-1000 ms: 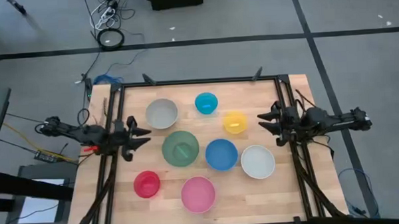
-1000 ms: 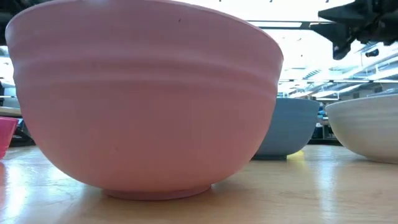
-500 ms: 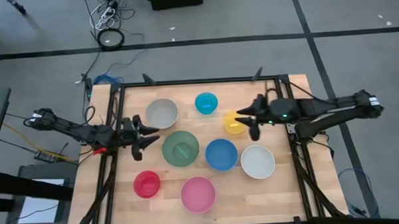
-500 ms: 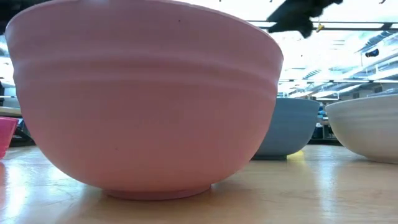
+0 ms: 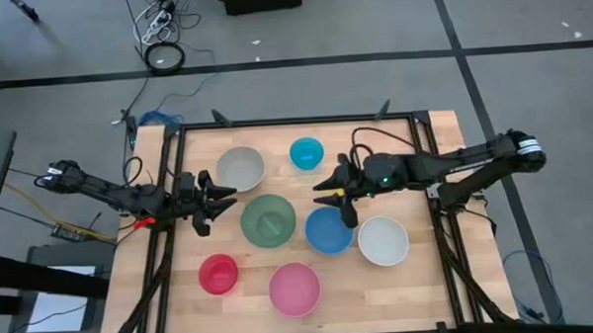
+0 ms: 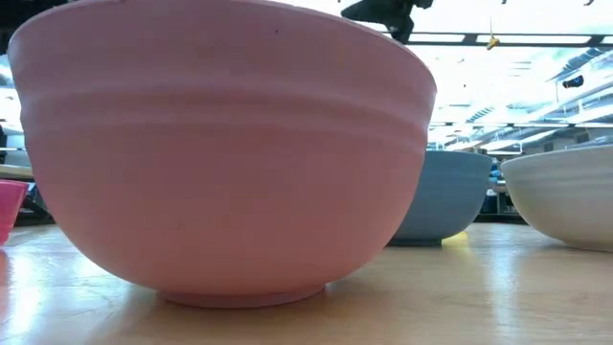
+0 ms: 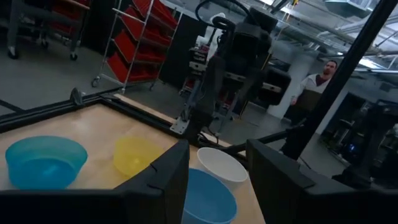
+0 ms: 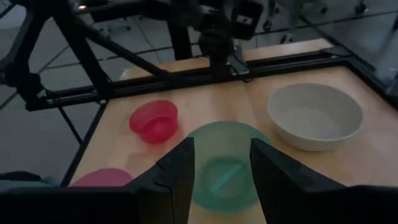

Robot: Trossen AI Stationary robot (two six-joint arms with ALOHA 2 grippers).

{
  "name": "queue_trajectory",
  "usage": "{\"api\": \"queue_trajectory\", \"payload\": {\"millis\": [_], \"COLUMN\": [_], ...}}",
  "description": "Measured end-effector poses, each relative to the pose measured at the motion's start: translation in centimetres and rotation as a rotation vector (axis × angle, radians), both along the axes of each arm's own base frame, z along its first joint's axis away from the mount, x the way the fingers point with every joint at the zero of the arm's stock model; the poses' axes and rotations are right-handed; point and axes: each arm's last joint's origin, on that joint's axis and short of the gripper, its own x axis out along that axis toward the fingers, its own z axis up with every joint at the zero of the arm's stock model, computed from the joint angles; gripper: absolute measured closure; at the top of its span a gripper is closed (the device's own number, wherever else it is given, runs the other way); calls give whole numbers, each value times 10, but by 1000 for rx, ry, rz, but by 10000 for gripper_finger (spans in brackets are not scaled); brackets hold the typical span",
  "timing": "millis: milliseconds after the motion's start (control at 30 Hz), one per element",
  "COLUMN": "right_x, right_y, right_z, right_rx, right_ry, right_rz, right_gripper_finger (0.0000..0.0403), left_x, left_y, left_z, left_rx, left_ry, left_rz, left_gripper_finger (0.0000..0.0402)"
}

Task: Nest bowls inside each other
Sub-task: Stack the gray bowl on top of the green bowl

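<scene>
High view showed my right tool (image 5: 332, 198) out over the middle of the tabletop (image 5: 410, 291), where a second before it had hung at the right edge beside the rail. Its fingers stood apart with nothing between them. It was passing above the spot where the yellow bowl (image 7: 134, 154) sat, and my arm hid that bowl from above; only the left wrist view showed it, next to the cyan bowl (image 5: 306, 152). The blue bowl (image 5: 327, 233) lay just beside the tool, the green bowl (image 5: 269, 219) a little farther toward my left arm, and the right wrist view looked past my fingers at that green one. The white bowl (image 5: 383, 240) was near my forearm.

My left tool (image 5: 217, 201) had crept inward from the left rail and hovered just beside the green bowl, fingers also spread and empty. The grey bowl (image 5: 240, 168) sat near it, with the red bowl (image 5: 218, 274) and pink bowl (image 5: 295, 288) along the near edge.

Every bowl I could see rested alone on the wood, in the same place as before, so no nesting had begun. I judged the reach to be the opening approach, the right side likely going for the yellow or blue bowl, though I could not tell which.
</scene>
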Motion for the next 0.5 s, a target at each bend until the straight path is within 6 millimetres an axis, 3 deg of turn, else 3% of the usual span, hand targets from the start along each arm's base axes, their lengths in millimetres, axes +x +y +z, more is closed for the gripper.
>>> {"api": "queue_trajectory", "payload": {"millis": [167,300,500], "right_x": [9,13,13], "right_y": [1,0,-9], "right_z": [-11,-16,-15], "right_rx": [43,9,30], "right_ry": [39,46,30], "right_rz": [-16,-53,-201], "right_gripper_finger": [259,259,259], "left_x": [0,3,1], "left_y": [0,3,7], "left_z": [-3,-4,23], "left_rx": [-1,26,141], "left_ry": [24,114,336], "left_rz": [8,141,319], "left_gripper_finger": [234,234,234]}}
